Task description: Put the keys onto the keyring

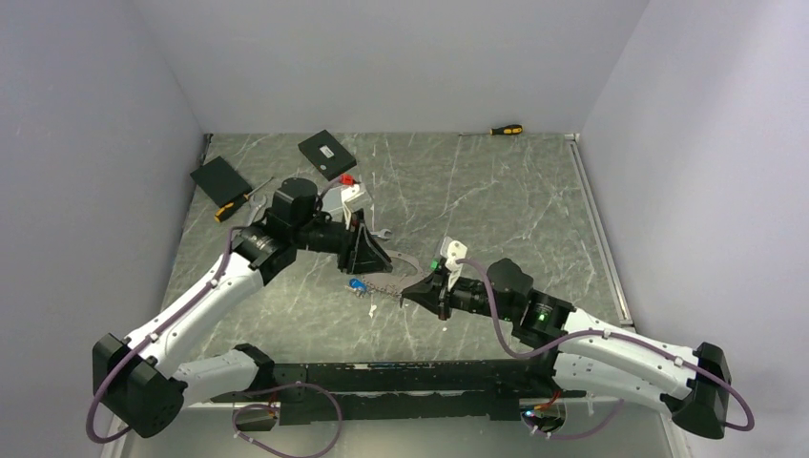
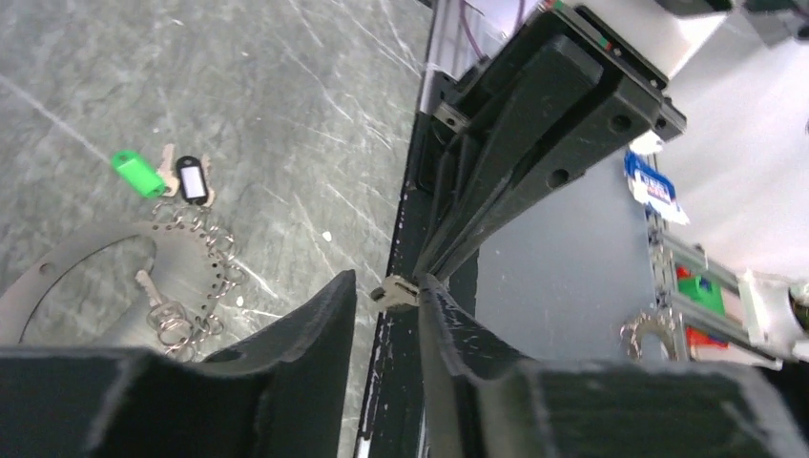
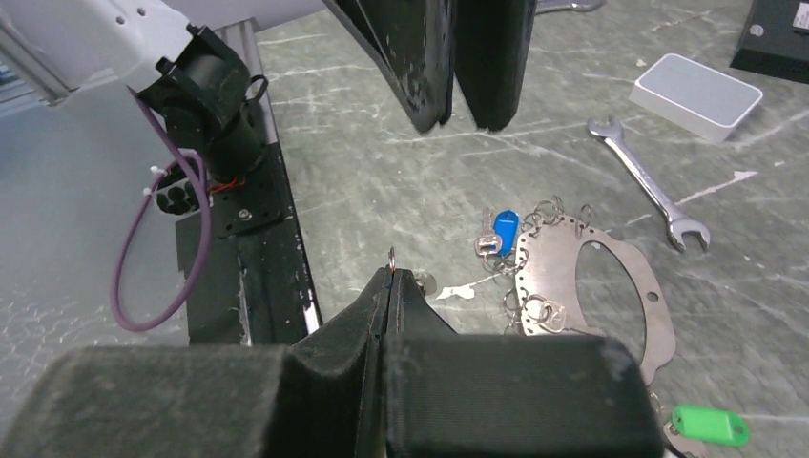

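Note:
The keyring (image 3: 551, 267) is a flat grey metal loop with holes along its edge, lying on the table (image 1: 477, 191) and fringed with small rings and keys; it also shows in the left wrist view (image 2: 67, 258). Keys with a blue tag (image 3: 506, 229), a green tag (image 2: 138, 175) and a black-and-white tag (image 2: 192, 179) lie at its rim. My right gripper (image 3: 392, 272) is shut on a small ring whose top peeks out; its silver key (image 2: 396, 291) hangs at the tips. My left gripper (image 2: 389, 279) is open, its fingertips still short of that key.
A silver wrench (image 3: 649, 186) and a white box (image 3: 696, 93) lie beyond the keyring. Two black boxes (image 1: 326, 154) (image 1: 220, 180) and a screwdriver (image 1: 234, 208) sit at the back left, another screwdriver (image 1: 506, 129) at the back wall.

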You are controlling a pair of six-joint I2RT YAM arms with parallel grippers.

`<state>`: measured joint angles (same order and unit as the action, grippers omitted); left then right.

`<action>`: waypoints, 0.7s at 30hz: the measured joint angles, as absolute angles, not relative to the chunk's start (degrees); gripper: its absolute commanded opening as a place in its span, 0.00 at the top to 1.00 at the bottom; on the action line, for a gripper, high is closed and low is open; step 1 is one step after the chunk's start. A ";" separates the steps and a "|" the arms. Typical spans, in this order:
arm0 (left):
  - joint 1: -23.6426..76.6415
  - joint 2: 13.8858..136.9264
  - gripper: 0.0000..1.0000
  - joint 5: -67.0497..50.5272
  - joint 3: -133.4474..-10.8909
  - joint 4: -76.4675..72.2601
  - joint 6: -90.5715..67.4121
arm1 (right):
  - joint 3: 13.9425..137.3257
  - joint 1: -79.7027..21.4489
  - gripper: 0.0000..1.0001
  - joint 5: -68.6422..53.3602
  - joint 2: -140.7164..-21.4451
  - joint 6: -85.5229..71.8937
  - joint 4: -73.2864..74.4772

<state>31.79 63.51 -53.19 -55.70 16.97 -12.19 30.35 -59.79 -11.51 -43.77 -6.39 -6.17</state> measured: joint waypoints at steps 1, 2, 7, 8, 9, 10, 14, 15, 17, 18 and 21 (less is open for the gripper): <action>32.49 63.68 0.67 -53.93 -55.68 16.78 -11.57 | 30.35 -59.77 1.00 -12.25 -44.03 -6.22 -6.55; 33.10 63.81 0.67 -54.41 -55.53 16.71 -11.16 | 30.37 -59.77 1.00 -12.62 -44.12 -6.09 -6.74; 35.07 63.79 0.62 -56.60 -53.93 16.10 -9.47 | 31.83 -59.77 1.00 -13.87 -44.14 -5.37 -6.96; 35.20 63.61 0.60 -56.97 -53.45 15.75 -9.30 | 32.34 -59.77 1.00 -13.93 -44.14 -5.19 -7.01; 35.27 63.33 0.58 -57.30 -52.80 15.35 -9.19 | 32.75 -59.77 1.00 -14.02 -44.14 -5.04 -7.01; 35.35 63.00 0.57 -57.49 -52.29 15.20 -9.06 | 33.17 -59.77 1.00 -14.06 -44.14 -4.86 -7.05; 35.53 61.73 0.57 -57.89 -51.75 14.85 -8.51 | 34.61 -59.77 1.00 -14.13 -44.56 -4.27 -7.38; 35.66 61.58 0.58 -57.95 -51.75 14.61 -8.34 | 34.85 -59.77 1.00 -14.15 -44.86 -4.23 -7.51; 35.99 61.47 0.58 -58.00 -51.75 14.41 -8.01 | 35.05 -59.77 1.00 -14.26 -45.52 -4.19 -7.86; 36.14 61.47 0.59 -57.98 -51.75 14.46 -7.88 | 35.05 -59.77 1.00 -14.28 -45.82 -4.21 -7.94; 36.45 61.47 0.69 -57.93 -51.75 14.41 -7.53 | 35.05 -59.77 1.00 -14.59 -46.50 -4.27 -8.19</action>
